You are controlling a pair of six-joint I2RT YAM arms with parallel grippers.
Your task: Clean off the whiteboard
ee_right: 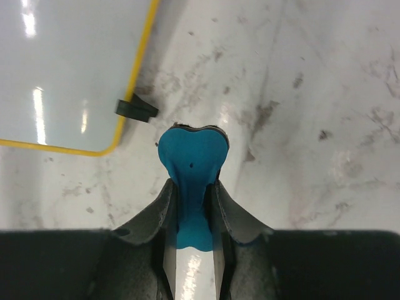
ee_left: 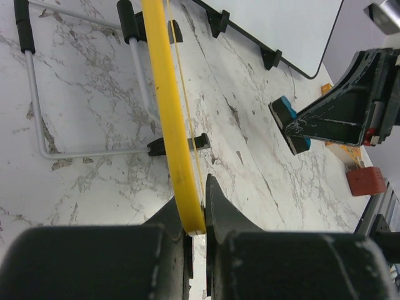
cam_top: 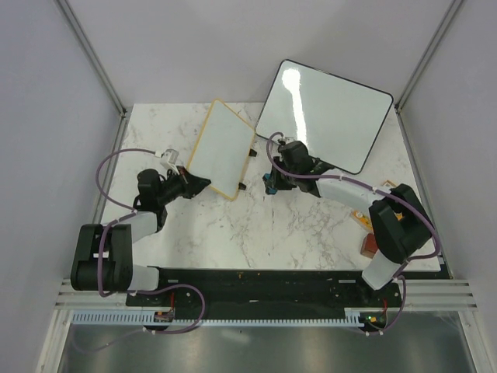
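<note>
Clamping the near corner of the small square white board with a thin yellow-tan frame (cam_top: 224, 148) in the left claw (cam_top: 199, 185), shut hard on the frame edge. Shows, from the left wrist, as a yellow strip rising out from between the two black fingers (ee_left: 228, 215). Holds that board tipped up on edge over the left-centre of the white marble tabletop (cam_top: 311, 225), face turned up and toward the right arm, with small black clips (cam_top: 242, 186) along the lower right-hand edge, down at the stone. Screens a bent white wire stand with black tips (ee_left: 25, 28) lying on the tabletop just behind the board, on the side away from the right arm. Pinches a rounded blue eraser pad (ee_right: 190, 156) in the right claw (cam_top: 270, 184), closed on it, the rounded end poking out past the fingertips. Hangs just right of the board's clipped edge, near it but apart; the pad is held clear of the tabletop. Backs onto a larger glossy white board with a black frame (cam_top: 326, 109), propped at the far right corner beyond the right claw. Shares the tabletop with a small red block (cam_top: 367, 247) by the right arm's base, well apart from both boards.
</note>
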